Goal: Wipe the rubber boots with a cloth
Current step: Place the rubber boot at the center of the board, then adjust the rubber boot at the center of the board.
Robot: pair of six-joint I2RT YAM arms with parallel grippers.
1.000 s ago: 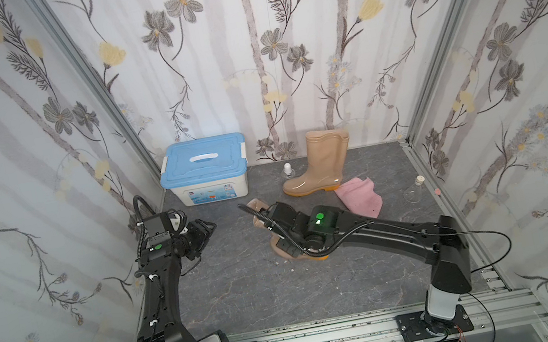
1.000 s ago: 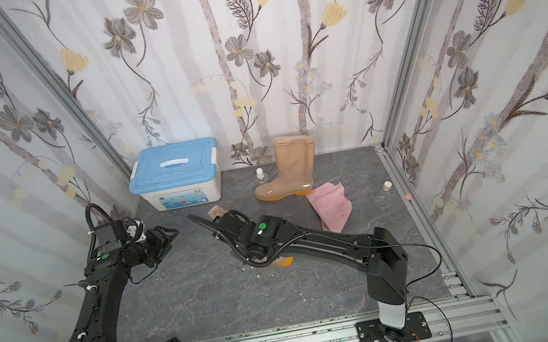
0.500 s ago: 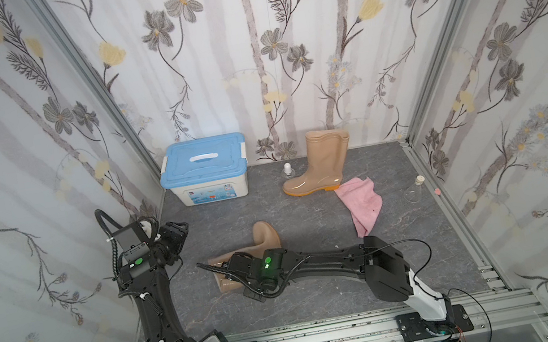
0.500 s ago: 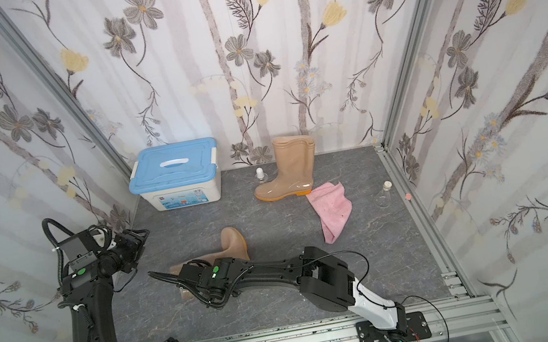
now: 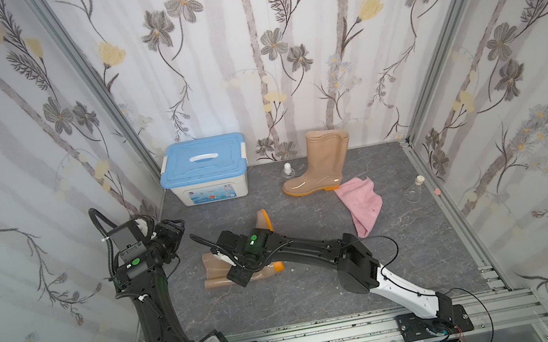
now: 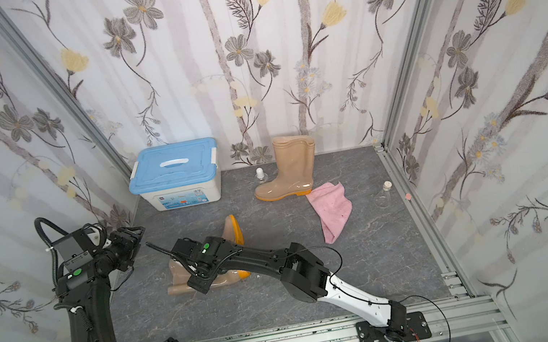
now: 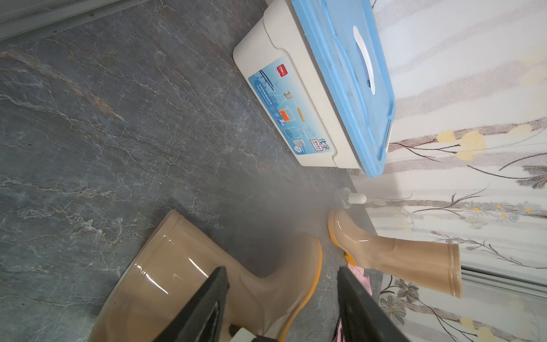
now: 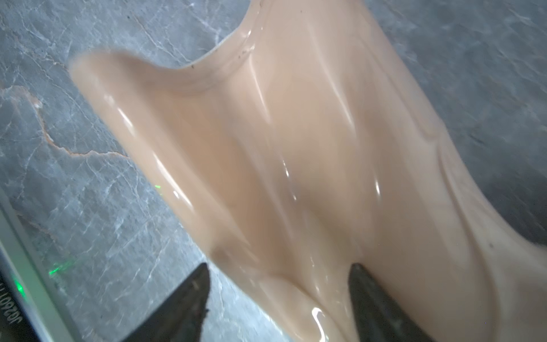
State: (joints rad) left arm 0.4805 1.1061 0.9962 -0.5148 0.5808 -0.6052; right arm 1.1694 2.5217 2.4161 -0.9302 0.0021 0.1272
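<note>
One rubber boot [image 5: 317, 164] [image 6: 288, 173] [image 7: 399, 251] stands upright by the back wall. The other boot [image 5: 210, 263] [image 6: 176, 273] [image 7: 177, 272] [image 8: 296, 148] lies on its side mid-floor, orange sole facing right. The pink cloth [image 5: 361, 202] [image 6: 333, 211] lies crumpled beside the standing boot's heel, with neither gripper on it. My right gripper [image 5: 232, 266] [image 6: 196, 277] [image 8: 278, 271] hovers open over the lying boot's shaft, one finger above the rubber and one above the floor. My left gripper [image 5: 176, 231] [image 6: 136, 238] [image 7: 281, 275] is open and empty, left of that boot.
A white storage box with a blue lid [image 5: 204, 171] [image 6: 176, 176] [image 7: 325, 88] sits at the back left. A small white-capped bottle [image 5: 288, 171] [image 6: 260, 176] stands by the upright boot's toe. A glass flask [image 5: 415, 191] [image 6: 383, 194] is near the right wall.
My right gripper has opened wide over the lying boot and its arm has reached further left. The left arm has swung a little further left.
</note>
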